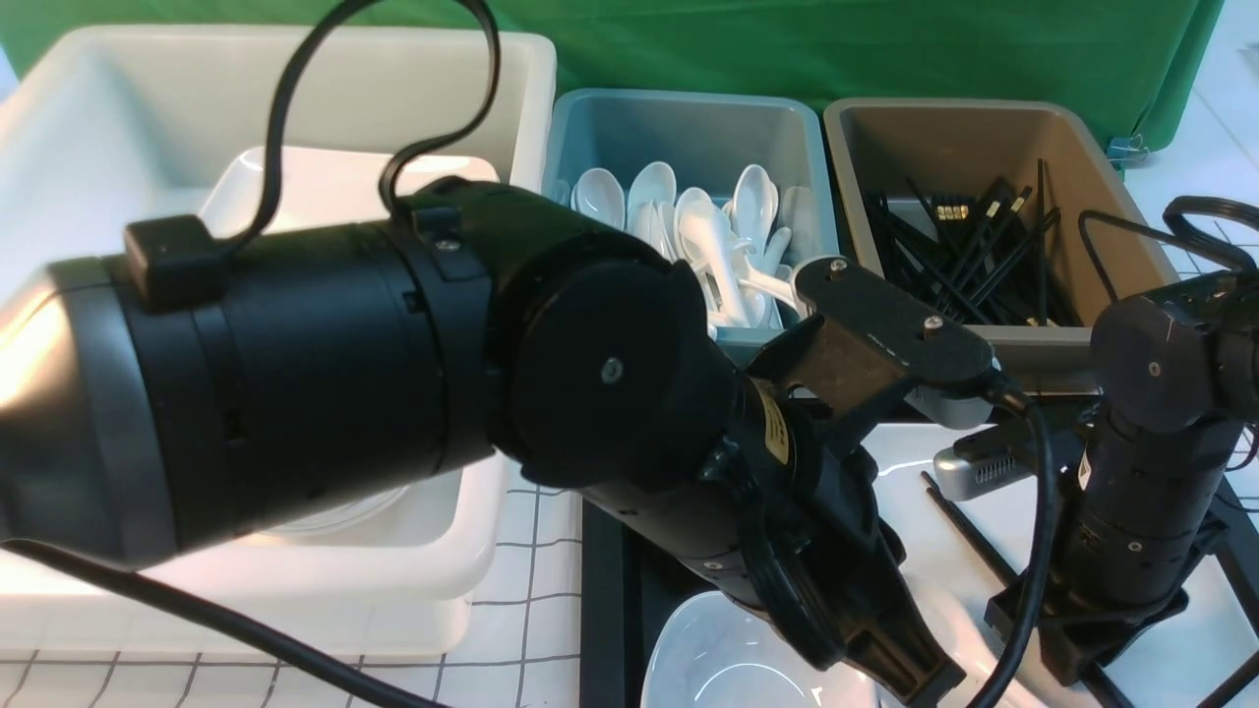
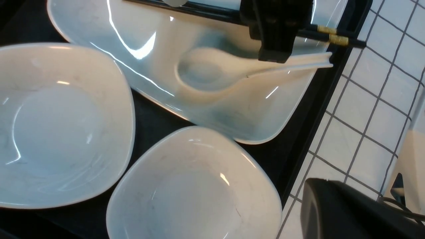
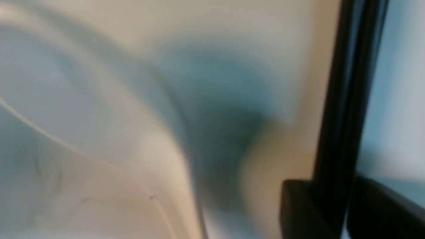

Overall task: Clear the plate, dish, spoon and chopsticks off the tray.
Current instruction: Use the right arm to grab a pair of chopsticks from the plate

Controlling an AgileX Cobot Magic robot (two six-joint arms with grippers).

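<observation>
Looming nearest, the left arm (image 1: 344, 374) hides much of the tray (image 1: 602, 590); its left fingers (image 1: 910, 674) are closed, tips cut off. On the plate (image 2: 232, 113) at the tray's right, beside the spoon (image 2: 212, 69), the right fingers (image 3: 305, 209) are closing around the chopsticks (image 3: 338, 99); lifting level should keep both sticks together. Contact looks blurred.

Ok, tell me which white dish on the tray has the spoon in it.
The large shallow plate, the widest one: the spoon lies on it. Both small deep dishes are empty.
</observation>
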